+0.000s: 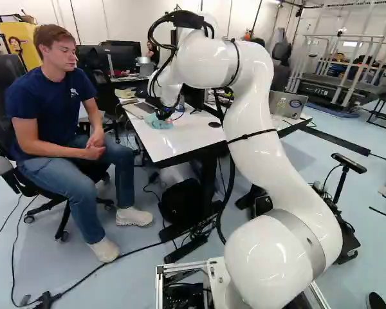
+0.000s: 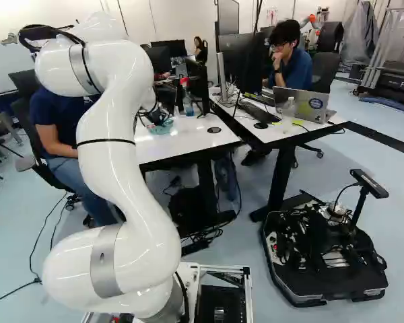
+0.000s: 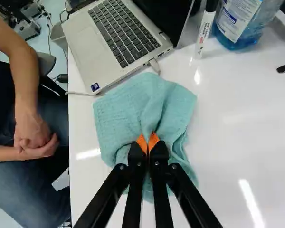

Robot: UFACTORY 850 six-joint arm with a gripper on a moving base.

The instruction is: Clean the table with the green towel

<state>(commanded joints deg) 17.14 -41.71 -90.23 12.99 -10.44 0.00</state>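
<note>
– White tabletop (image 3: 228, 118), glossy and catching the lights, and we're right in the thick of it! Where's the gripper (image 1: 162, 114)?

– Down low at the surface! Over to the wrist view: the gripper (image 3: 148, 142) has its orange pads (image 3: 141, 142) drawn close together, nipping a raised fold of the blue-green towel (image 3: 118, 107). What a pinch!

– And the rest of the cloth?

– Rumpled on the tabletop, fanning out around that pinch, some ahead of the pads, some under the gripper!

– Who's crowding it?

– Open laptop (image 3: 111, 45), just beyond the towel, with a pale cable (image 3: 154, 65) plugged into its side. Across from that, a marker (image 3: 205, 29) beside a bottle (image 3: 240, 23) of blue liquid!

– Anyone at the edge?

– Yes, a seated person (image 1: 51, 122), right beside the tabletop, hands (image 1: 94, 149) clasped!

– Take us wider!

– Right base view: a dark round disc (image 2: 214, 130) on the same tabletop, then the neighbouring desk (image 2: 269, 136), carrying a stickered laptop (image 2: 306, 116) and a clear bottle (image 2: 289, 112). And down on the floor (image 2: 397, 168), at the right, sits a black mobile platform (image 2: 289, 279) with a camera-like bar (image 2: 369, 182) up on a post!
</note>
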